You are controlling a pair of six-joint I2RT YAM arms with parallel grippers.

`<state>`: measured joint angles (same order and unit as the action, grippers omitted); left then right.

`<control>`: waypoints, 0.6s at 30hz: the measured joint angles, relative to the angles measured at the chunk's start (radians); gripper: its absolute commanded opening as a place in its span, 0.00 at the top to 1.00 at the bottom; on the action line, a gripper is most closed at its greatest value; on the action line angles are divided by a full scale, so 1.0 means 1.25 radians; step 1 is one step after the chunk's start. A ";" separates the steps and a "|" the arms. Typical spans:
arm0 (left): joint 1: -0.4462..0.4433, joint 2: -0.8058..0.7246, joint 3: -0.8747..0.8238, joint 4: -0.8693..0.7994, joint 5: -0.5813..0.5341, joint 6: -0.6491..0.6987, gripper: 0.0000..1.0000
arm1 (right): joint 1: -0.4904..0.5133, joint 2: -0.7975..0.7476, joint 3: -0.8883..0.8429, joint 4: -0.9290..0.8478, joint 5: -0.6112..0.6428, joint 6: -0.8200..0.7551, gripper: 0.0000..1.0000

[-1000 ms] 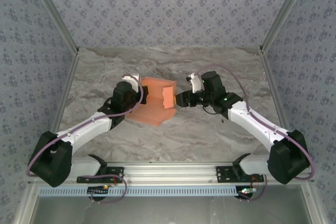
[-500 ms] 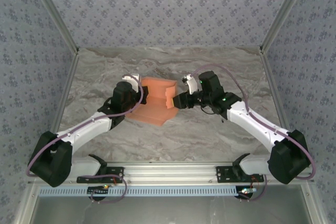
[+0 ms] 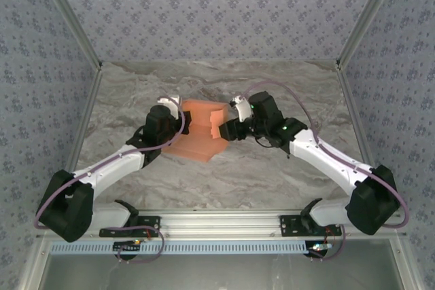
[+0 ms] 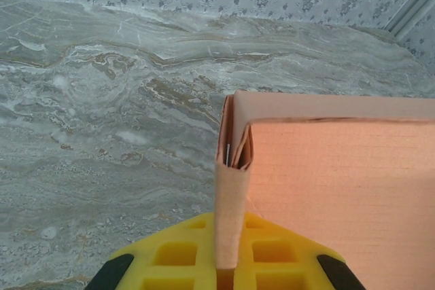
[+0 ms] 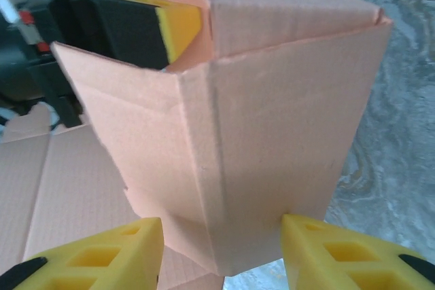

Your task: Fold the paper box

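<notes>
Paper box point(image 3: 202, 134) half-folded, left pincer point(image 4: 228, 266) clamped on its flap — right pincer point(image 5: 223, 249) straddling a raised wall, grip unclear.

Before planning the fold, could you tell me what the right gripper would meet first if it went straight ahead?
The paper box: its raised wall stands right between the right gripper's open fingers, though depth is hard to judge.

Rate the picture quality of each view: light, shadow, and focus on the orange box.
Top external: soft, even light, no glare; the paper box small but crisp. Left wrist: card texture sharp, yellow fingers slightly soft. Right wrist: box very close, mildly blurred, its lines splayed by the wide lens, dark shade upper left.
</notes>
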<state>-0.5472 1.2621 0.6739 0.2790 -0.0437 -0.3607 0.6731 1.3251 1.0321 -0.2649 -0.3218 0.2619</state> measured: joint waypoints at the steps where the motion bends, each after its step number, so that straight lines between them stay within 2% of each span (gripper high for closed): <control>1: 0.001 0.000 0.000 -0.001 -0.002 0.000 0.98 | 0.011 0.006 0.008 -0.010 0.030 0.001 0.50; 10: 0.002 0.000 0.000 -0.013 0.000 -0.001 0.97 | 0.114 0.078 0.111 -0.124 0.335 0.036 0.51; 18: 0.002 0.000 0.000 -0.012 0.003 -0.003 0.97 | 0.176 0.130 0.185 -0.201 0.535 0.066 0.60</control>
<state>-0.5453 1.2617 0.6739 0.2638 -0.0399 -0.3649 0.8932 1.4876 1.2633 -0.5156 0.3466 0.3447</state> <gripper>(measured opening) 0.079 0.418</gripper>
